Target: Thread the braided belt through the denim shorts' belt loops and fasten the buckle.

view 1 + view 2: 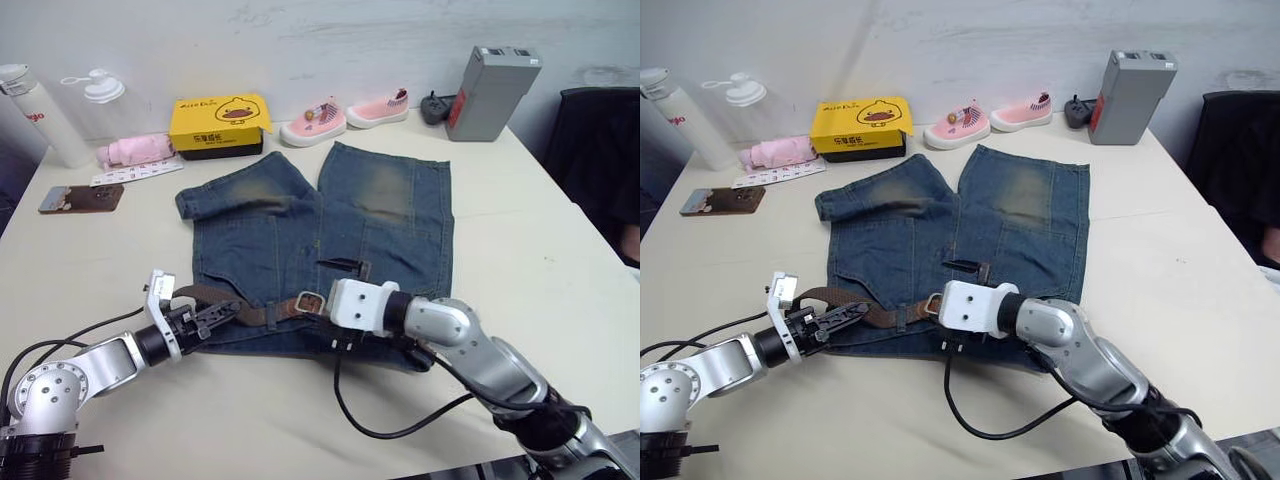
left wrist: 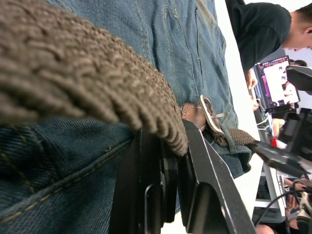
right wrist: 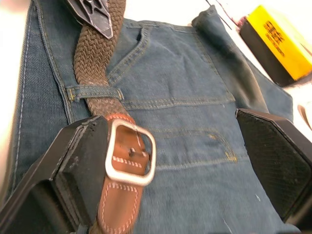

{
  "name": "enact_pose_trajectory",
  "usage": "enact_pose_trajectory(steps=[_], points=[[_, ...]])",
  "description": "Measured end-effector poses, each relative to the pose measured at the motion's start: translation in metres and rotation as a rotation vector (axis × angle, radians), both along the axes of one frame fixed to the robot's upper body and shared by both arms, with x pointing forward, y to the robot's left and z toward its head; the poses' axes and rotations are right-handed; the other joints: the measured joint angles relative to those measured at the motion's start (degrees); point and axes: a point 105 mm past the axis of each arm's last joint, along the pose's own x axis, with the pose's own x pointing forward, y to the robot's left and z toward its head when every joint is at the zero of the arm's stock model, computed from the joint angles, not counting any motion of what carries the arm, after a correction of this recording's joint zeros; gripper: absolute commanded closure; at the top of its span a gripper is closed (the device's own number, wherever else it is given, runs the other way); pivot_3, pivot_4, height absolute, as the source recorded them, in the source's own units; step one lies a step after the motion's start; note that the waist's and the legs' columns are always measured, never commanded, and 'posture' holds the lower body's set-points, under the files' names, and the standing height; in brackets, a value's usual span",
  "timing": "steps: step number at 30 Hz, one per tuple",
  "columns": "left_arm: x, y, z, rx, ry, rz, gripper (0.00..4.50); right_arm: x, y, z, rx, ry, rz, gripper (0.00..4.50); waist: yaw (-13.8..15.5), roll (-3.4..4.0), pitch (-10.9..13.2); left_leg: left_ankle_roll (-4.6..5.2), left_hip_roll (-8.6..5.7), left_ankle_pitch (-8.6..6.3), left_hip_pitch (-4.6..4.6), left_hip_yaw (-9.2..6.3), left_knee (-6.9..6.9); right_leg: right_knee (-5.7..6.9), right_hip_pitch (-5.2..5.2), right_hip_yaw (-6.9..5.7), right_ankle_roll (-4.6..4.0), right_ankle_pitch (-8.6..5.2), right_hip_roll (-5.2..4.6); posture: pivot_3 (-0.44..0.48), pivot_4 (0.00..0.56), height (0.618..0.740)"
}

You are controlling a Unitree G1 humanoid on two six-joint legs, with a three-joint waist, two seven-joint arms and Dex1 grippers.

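The denim shorts (image 1: 330, 230) lie flat on the table, legs pointing away, waistband toward me. The braided belt (image 1: 255, 315) runs along the waistband and passes under one of the belt loops (image 3: 95, 92). Its silver buckle (image 3: 130, 153) sits on a brown leather end. My left gripper (image 1: 215, 318) is at the waistband's left end, shut on the belt's woven strap (image 2: 97, 83). Just right of the buckle (image 1: 307, 303), my right gripper (image 3: 170, 122) is open over the waistband. One of its fingers (image 3: 80, 156) hovers above the buckle's side.
Along the far edge of the table stand a yellow box (image 1: 220, 122), two pink shoes (image 1: 313, 122), a grey box (image 1: 490, 92), bottles (image 1: 35, 115) and a pink bundle (image 1: 135, 150). A dark flat item (image 1: 80, 197) lies at left. A person (image 2: 263, 29) is beyond the table.
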Motion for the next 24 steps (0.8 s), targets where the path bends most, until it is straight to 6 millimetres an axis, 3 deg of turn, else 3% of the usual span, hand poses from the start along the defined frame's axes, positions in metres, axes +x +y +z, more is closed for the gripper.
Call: enact_pose_trajectory(steps=[6, 11, 24], points=[[0.000, -0.006, 0.000, -0.023, -0.003, -0.004, 4.50, 0.008, 0.011, -0.016, -0.057, -0.034, 0.008, 0.05, -0.09, -0.02, 0.00, 0.00, -0.02, 0.03, 0.04, -0.04, 0.03, 0.06, 0.05, 0.01, 0.03, 0.01, -0.01, 0.000, 0.150, 0.706], [-0.001, -0.008, 0.000, -0.027, -0.004, -0.006, 4.50, 0.024, 0.012, -0.026, -0.064, -0.032, -0.081, 0.05, -0.08, -0.02, 0.00, 0.00, -0.02, 0.04, 0.03, -0.07, 0.06, 0.11, 0.05, 0.02, 0.03, 0.01, -0.02, 0.000, 0.150, 0.706], [-0.009, -0.004, -0.002, -0.012, 0.008, -0.002, 4.50, 0.045, -0.017, -0.012, 0.024, -0.006, -0.253, 0.05, -0.12, 0.00, 0.00, 0.00, -0.03, 0.03, 0.03, -0.11, 0.04, 0.11, 0.04, 0.03, 0.03, 0.00, -0.01, 0.000, 0.150, 0.706]])
